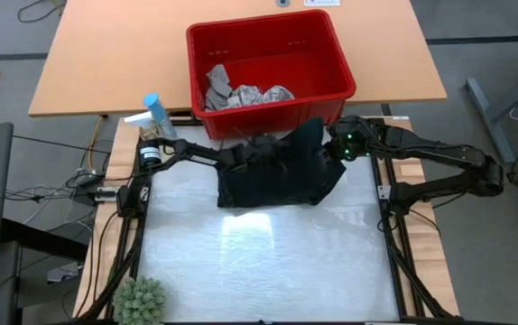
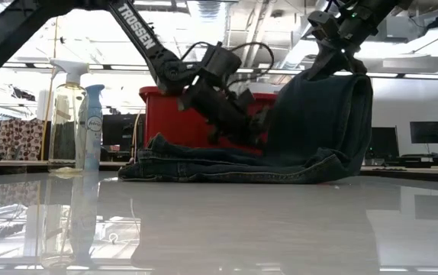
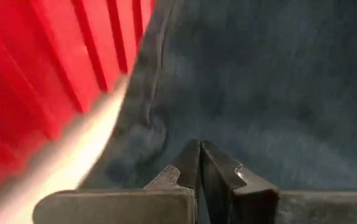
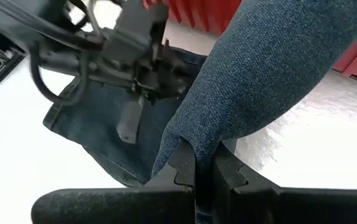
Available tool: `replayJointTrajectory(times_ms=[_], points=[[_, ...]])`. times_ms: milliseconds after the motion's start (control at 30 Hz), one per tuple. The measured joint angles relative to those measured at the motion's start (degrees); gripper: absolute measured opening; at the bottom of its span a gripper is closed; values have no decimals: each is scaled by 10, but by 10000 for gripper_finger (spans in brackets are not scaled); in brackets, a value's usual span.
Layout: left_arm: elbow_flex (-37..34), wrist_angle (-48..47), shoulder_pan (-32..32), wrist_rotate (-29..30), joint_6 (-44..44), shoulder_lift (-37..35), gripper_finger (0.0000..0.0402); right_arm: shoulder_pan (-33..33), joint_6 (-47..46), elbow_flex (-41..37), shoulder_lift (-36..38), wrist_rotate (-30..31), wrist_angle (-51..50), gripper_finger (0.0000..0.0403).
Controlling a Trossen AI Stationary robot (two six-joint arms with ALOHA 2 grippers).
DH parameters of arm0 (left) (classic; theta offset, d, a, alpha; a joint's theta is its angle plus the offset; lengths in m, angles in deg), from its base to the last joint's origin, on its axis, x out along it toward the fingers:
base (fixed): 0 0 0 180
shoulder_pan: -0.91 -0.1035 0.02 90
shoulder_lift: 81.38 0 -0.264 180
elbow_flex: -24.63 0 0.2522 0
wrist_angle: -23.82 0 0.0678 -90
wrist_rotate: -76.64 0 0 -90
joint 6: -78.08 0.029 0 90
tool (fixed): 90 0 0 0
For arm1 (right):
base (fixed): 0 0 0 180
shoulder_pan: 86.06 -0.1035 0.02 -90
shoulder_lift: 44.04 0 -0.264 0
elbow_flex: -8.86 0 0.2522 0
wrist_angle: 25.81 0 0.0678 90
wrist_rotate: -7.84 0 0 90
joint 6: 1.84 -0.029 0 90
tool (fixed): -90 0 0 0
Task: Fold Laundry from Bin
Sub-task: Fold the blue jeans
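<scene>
The dark navy trousers (image 1: pixel 277 185) lie bunched on the white table top just in front of the red bin (image 1: pixel 342 68). Their right part is raised, and the rest lies flat on the table (image 2: pixel 219 166). My right gripper (image 1: pixel 336 144) is above that raised part, shut on it. My left gripper (image 1: pixel 270 152) reaches in from the left over the trousers' far edge, shut, with nothing between its fingers (image 3: pixel 199 149). A grey cloth (image 1: pixel 217 83) and a white printed cloth (image 1: pixel 261 95) lie inside the bin. My left gripper's shut fingertips (image 3: pixel 191 155) stand right at the trousers' dark cloth beside the bin's wall; whether they touch it I cannot tell. My right gripper pinches a fold of the trousers' right part (image 4: pixel 194 140) between its two fingers, coming slanting down from the table's right. That part is lifted and hangs below the fingers (image 2: pixel 333 92), while the left part rests on the table.
Two spray bottles (image 1: pixel 155 113) stand at the table's far left corner, also in the low view (image 2: pixel 89 122). A green spiky ball (image 1: pixel 140 302) sits at the near left corner. Bare white table top (image 1: pixel 268 262) lies on the near side of the trousers.
</scene>
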Motion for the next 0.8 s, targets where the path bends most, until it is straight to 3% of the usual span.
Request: replayJointTrajectory(times_ms=[367, 800], points=[[43, 22, -2, 26, 31, 49, 0, -1, -4, 0, 0, -17, 2, 37], [94, -86, -2, 31, 34, 56, 0, -3, -6, 0, -1, -80, 55, 37]])
